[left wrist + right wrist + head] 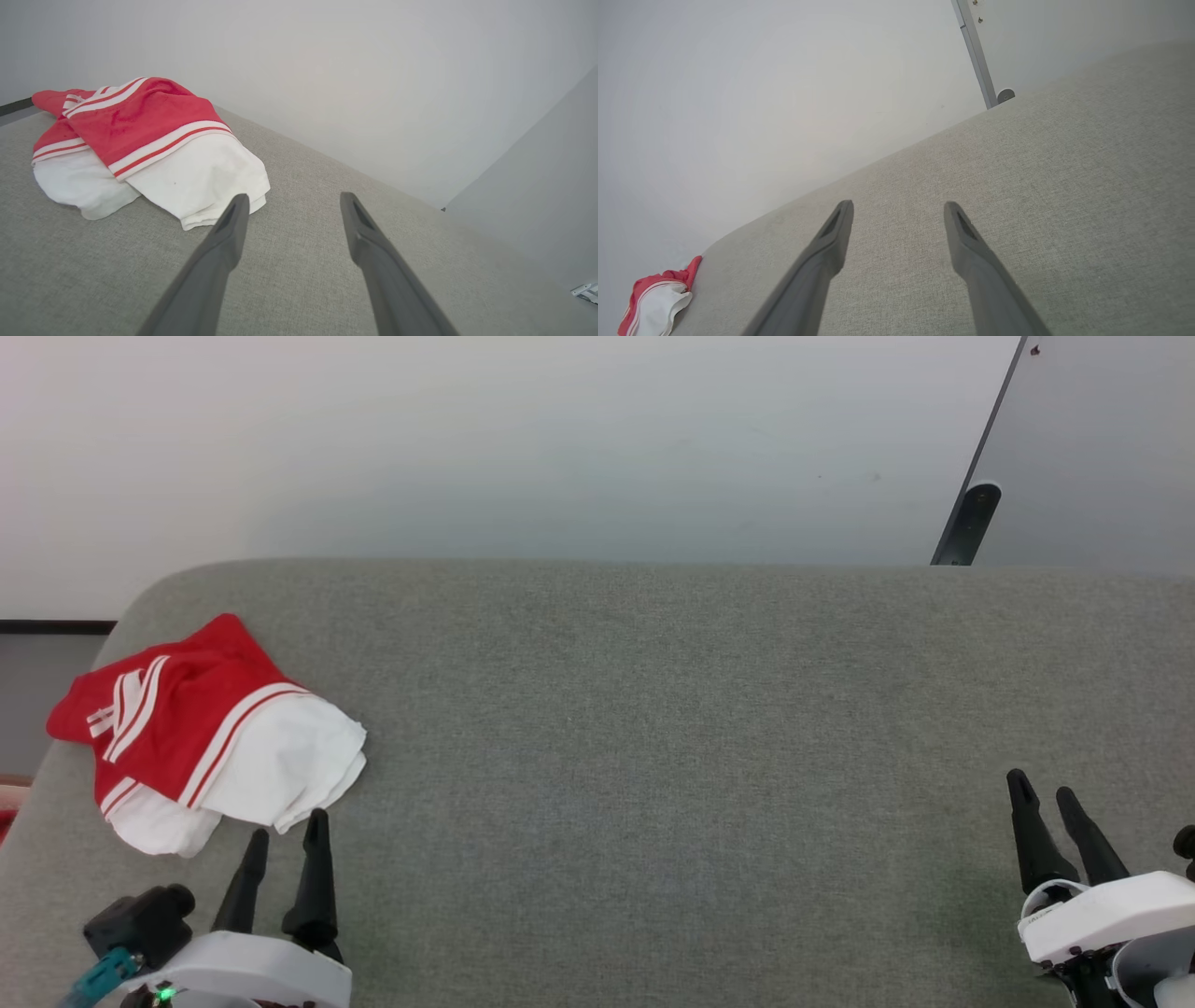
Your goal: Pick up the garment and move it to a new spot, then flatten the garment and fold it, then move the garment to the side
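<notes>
Plainly, the left gripper (288, 825) stands wide open and holds nothing. The crumpled red-and-white garment (205, 728) lies on the grey cushion (653, 728) just ahead of its fingertips and a little to their left, white hem nearest. The right gripper (1040, 784), likewise spread wide and empty, has the garment far off to its left

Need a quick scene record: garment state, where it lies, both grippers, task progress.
garment: red and white, bunched in a heap, not flattened
location: left end of the grey fabric surface
left gripper: open, empty, tips near the garment's white edge
right gripper: open, empty, far right, away from garment
progress: pick-up not yet begun
</notes>
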{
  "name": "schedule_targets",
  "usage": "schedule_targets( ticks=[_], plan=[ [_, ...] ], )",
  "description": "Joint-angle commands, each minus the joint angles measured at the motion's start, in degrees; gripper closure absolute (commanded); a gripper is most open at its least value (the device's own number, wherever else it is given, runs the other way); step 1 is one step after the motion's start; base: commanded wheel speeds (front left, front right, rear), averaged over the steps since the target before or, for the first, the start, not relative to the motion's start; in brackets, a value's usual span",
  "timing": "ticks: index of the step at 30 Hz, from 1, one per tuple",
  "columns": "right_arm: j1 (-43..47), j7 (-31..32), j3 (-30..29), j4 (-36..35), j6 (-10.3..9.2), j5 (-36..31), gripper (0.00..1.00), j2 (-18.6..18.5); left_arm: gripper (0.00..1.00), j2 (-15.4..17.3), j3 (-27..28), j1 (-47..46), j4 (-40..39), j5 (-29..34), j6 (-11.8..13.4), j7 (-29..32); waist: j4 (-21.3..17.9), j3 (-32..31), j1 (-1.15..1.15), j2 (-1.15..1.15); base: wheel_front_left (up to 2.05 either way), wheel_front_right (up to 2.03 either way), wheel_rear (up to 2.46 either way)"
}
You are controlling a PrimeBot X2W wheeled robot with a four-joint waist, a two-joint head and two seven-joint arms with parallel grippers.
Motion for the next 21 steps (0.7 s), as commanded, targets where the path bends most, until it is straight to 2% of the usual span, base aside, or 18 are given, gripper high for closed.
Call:
schedule_targets(
  ticks=[1,21],
  plan=[
    [-1.25,-0.67,-0.33,-0.33,0.04,-1.98,0.0,-0.61,0.0,0.65,-0.13,-0.26,-0.87,2.25,0.24,-0.61,-0.04,0.06,0.0,0.0,0.0,0.0,0.0],
    [-1.04,-3.45,-1.24,-0.02,0.05,-10.77,0.0,-1.45,0.0,1.31,-1.19,1.13,-1.21,12.94,0.12,-3.4,-0.35,-0.1,0.0,0.0,0.0,0.0,0.0]
  ],
)
